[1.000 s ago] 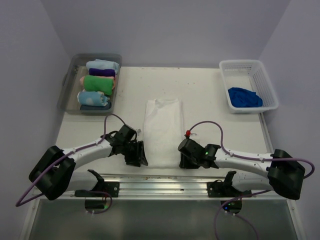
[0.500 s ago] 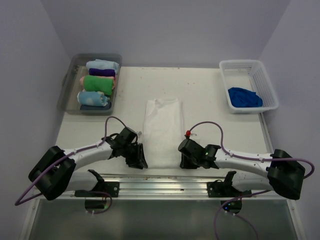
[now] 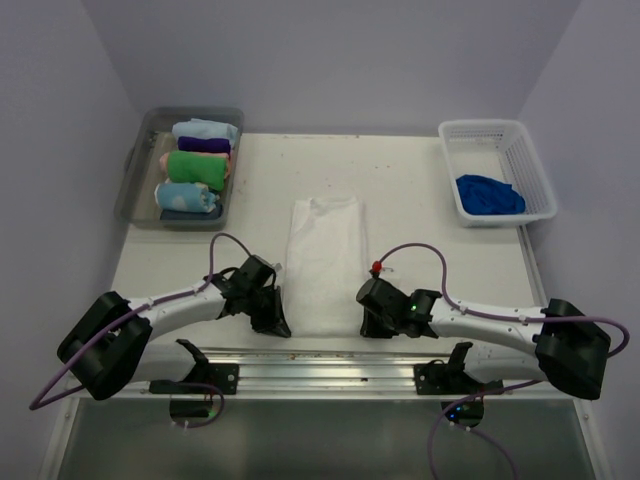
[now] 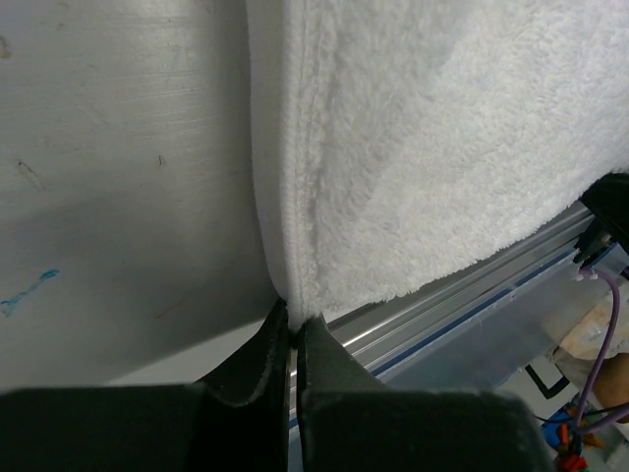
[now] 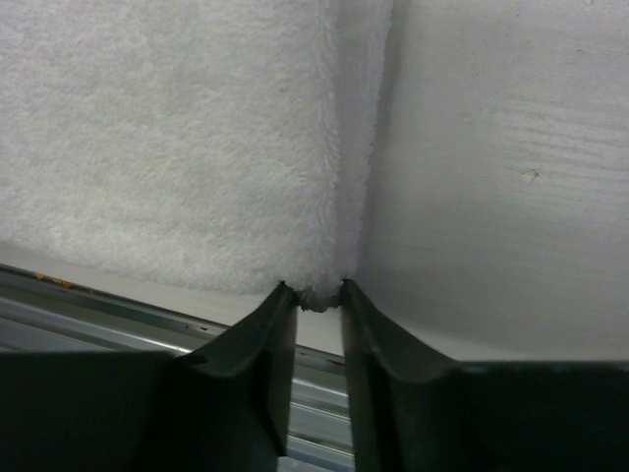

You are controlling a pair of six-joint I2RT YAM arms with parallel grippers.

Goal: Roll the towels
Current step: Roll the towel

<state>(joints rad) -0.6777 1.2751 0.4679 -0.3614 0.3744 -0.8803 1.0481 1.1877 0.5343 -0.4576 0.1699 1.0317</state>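
Your white towel (image 3: 323, 262) lies flat in the middle of the table (image 3: 420, 190), folded into a long strip that runs from the far side towards the arms, its near end just short of the metal rail (image 3: 330, 360) at the table's front edge. Your left gripper (image 4: 292, 317) sits at the strip's near left corner. Its fingers (image 4: 251, 359) are pressed together, and the hem of that corner runs right into the tips, so it looks pinched there. Your right gripper (image 5: 316, 295) is at the near right corner. Its fingers (image 5: 257, 344) stand a little apart, and the thick folded corner fills the gap between the tips, touching both. Both grippers are low at the table surface, one on either side of the strip. Your blue towel (image 3: 489, 193) lies bunched in the white basket (image 3: 480, 127) at the far right corner, well apart from both arms. A grey bin (image 3: 138, 185) at the far left holds several rolled towels.
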